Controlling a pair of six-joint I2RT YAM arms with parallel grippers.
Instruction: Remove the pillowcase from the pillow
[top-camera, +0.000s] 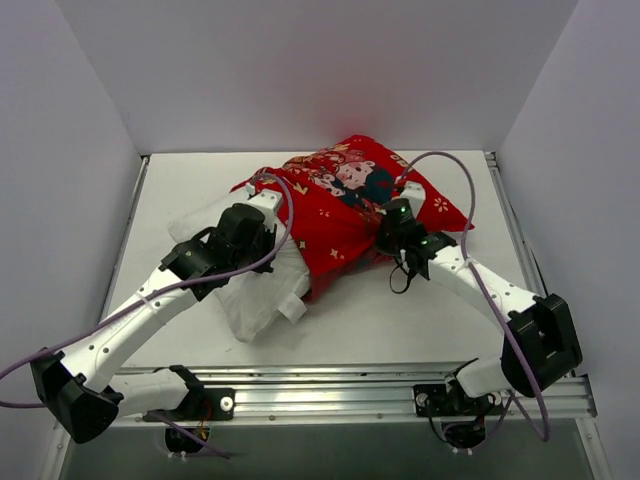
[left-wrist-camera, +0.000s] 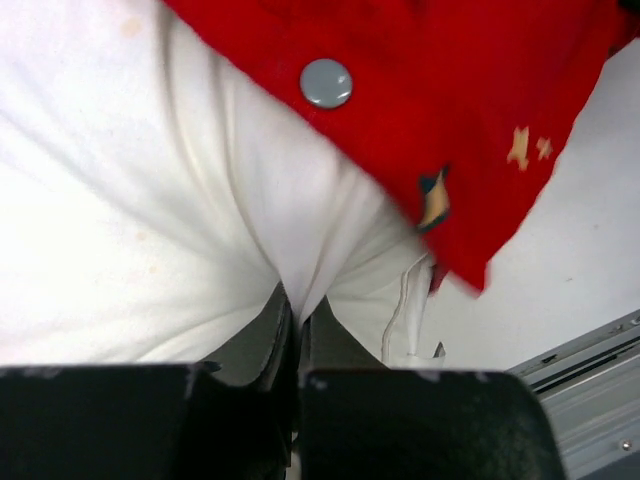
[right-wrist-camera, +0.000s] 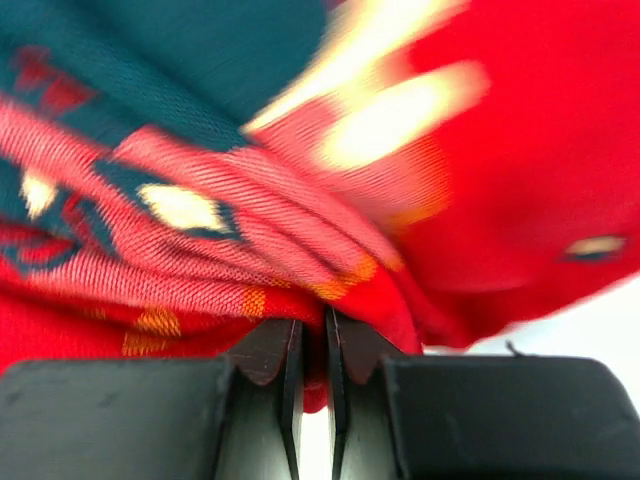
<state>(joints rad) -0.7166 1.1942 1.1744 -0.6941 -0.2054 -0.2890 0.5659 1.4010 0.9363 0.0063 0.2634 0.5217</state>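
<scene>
left claw (left-wrist-camera: 298, 322) nips plump white pillow (left-wrist-camera: 150, 200) | right claw (right-wrist-camera: 312, 342) nips twill-woven pillowcase (right-wrist-camera: 500, 150)

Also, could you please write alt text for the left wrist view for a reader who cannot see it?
The left gripper pinches a fold of the white pillow. The red pillowcase, with a grey snap button, overlaps it along the top.
</scene>
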